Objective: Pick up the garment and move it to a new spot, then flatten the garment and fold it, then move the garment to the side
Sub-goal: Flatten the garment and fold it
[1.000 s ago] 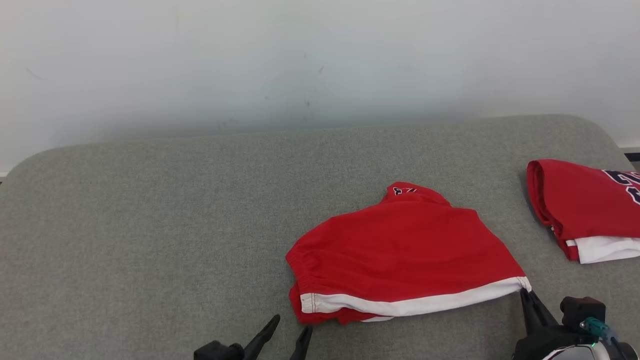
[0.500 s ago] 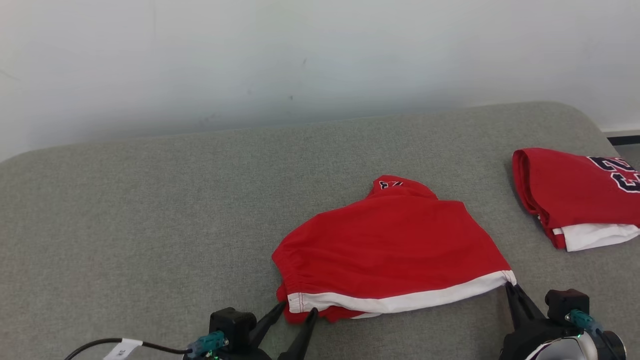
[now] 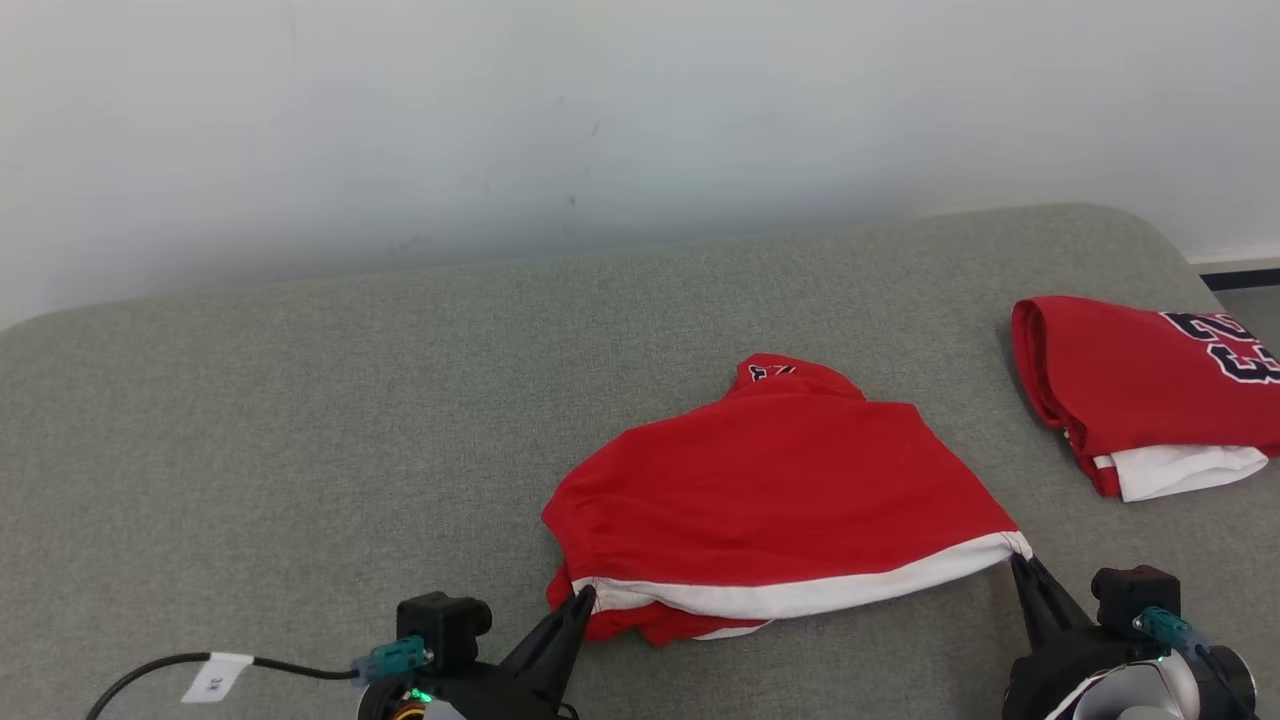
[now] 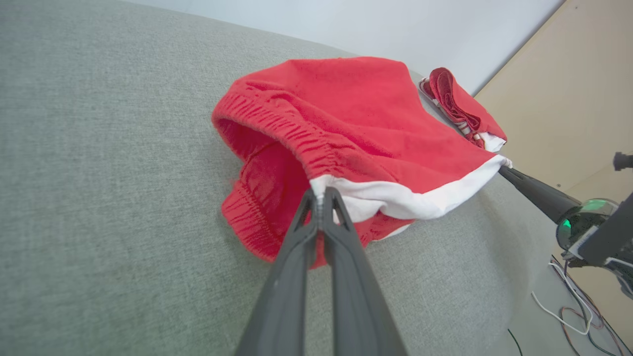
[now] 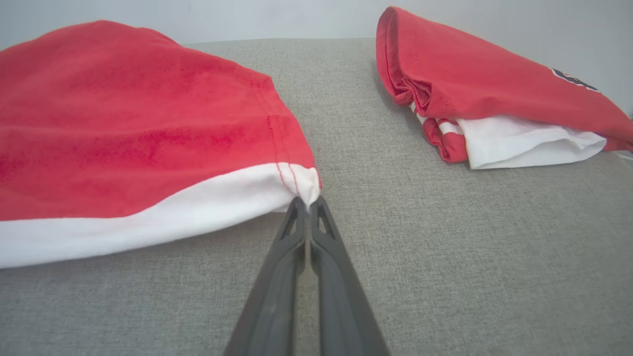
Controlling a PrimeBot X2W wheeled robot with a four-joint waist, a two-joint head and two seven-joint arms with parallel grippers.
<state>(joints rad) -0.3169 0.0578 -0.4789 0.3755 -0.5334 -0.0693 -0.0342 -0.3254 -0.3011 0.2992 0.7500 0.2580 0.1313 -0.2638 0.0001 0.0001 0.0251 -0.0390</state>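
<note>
The garment (image 3: 780, 490) is a pair of red shorts with a white band along its near edge, lying on the grey cushioned surface (image 3: 300, 420). My left gripper (image 3: 582, 598) is shut on the garment's near-left corner, where the elastic waistband meets the white band (image 4: 320, 194). My right gripper (image 3: 1018, 562) is shut on the near-right corner of the white band (image 5: 307, 201). The cloth is stretched between the two grips, and part of the waistband (image 4: 257, 222) hangs bunched below the left one.
A second red and white garment (image 3: 1140, 390) lies folded at the right end of the grey surface, close to its edge. A pale wall (image 3: 600, 120) rises behind. A black cable with a white tag (image 3: 210, 675) trails from my left wrist.
My left gripper has come forward from short of the garment and shut on its near-left corner. The right gripper stays shut on the other corner. The head camera has shifted a little.
</note>
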